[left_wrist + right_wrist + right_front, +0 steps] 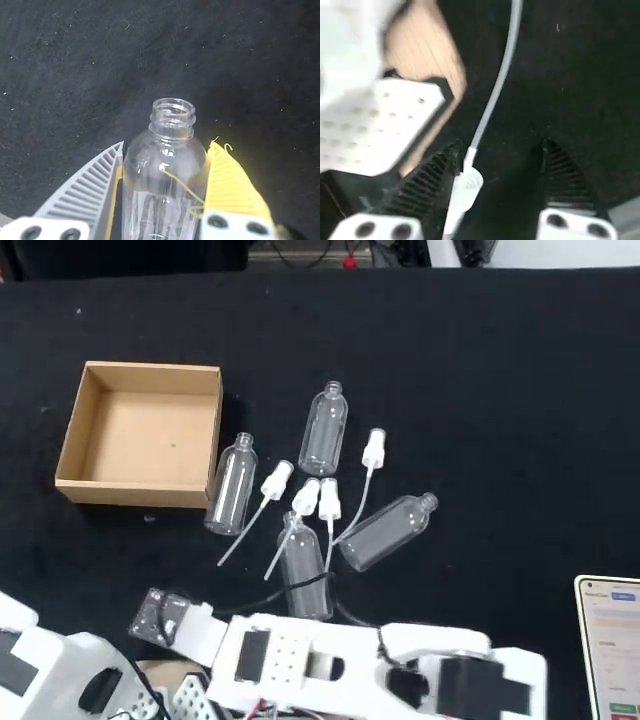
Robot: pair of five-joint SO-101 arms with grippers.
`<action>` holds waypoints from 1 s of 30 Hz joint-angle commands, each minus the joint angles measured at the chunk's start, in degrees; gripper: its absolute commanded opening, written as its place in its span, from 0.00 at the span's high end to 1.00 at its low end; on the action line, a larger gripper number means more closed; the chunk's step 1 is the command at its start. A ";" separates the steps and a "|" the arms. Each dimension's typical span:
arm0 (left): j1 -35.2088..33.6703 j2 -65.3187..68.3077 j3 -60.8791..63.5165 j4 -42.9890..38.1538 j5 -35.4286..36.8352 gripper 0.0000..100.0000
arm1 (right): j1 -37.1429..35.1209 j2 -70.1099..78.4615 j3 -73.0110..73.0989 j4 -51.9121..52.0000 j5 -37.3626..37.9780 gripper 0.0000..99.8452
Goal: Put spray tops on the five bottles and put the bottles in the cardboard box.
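My left gripper [167, 146] is shut on a clear, uncapped bottle [170, 175], whose open neck points away over the black cloth. My right gripper [501, 146] is open. A white spray top [465, 186] with its long tube sits between the black fingers, against one of them and apart from the other. In the high view, a bottle [232, 486] lies beside the cardboard box [75, 455]. Others lie mid-table [323, 428], [388, 530] and near the arms [306, 570]. Several loose spray tops [306, 497] lie among them.
The white arm bodies [350, 670] cover the table's near edge. A tablet [608, 640] rests at the near right corner. The black cloth [500, 390] is bare at the back and right. Bare wood [425, 50] and a white perforated arm part [370, 130] show beside my right gripper.
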 commanded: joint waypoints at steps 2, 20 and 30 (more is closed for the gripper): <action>-1.54 -0.70 -2.95 0.44 -0.62 0.84 | 1.32 7.25 -8.57 3.96 0.79 0.76; -2.07 -0.70 -2.95 0.44 -0.35 0.84 | 30.95 -16.84 -13.67 14.68 9.23 0.99; 1.54 -0.70 -2.68 5.71 -0.53 0.84 | 45.80 -26.42 -14.46 18.37 12.57 0.99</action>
